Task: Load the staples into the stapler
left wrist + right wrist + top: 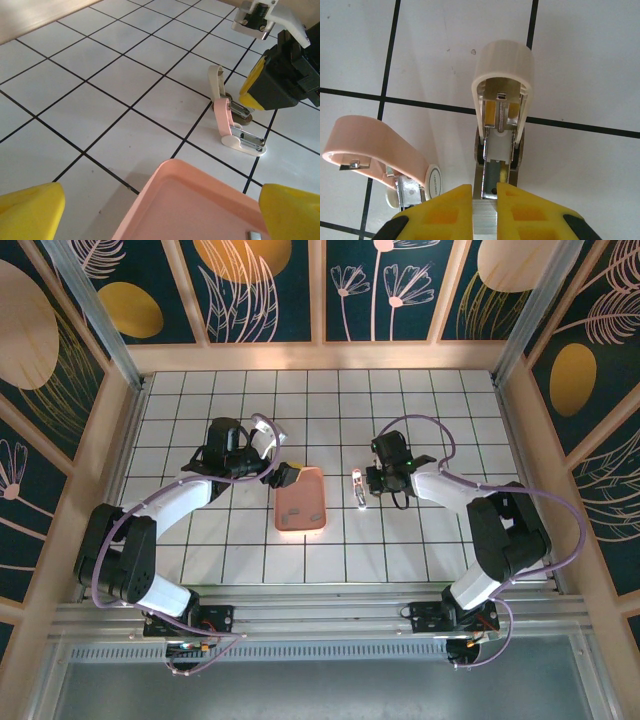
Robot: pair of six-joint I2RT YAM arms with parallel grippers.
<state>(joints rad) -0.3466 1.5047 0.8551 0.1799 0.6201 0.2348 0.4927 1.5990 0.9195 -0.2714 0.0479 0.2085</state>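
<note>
while the right tool [485, 200] is clenched on the silvery metal part of the stapler [223, 117], which stands hinged open on the worktop [100, 75] just right of the salmon tray [200, 210], the left tool [287, 477] hangs released, fingers wide, over the tray's far left corner. the step in hand looks like bracing the opened stapler while a strip of staples [255, 235] waits to be picked from the tray. the next move likely calls for the left tool to drop low, pinch the thin flat strip without skidding it, then line it up with the open channel. counted: one stapler, one tray, two tools. three grey strips show in the tray.
</note>
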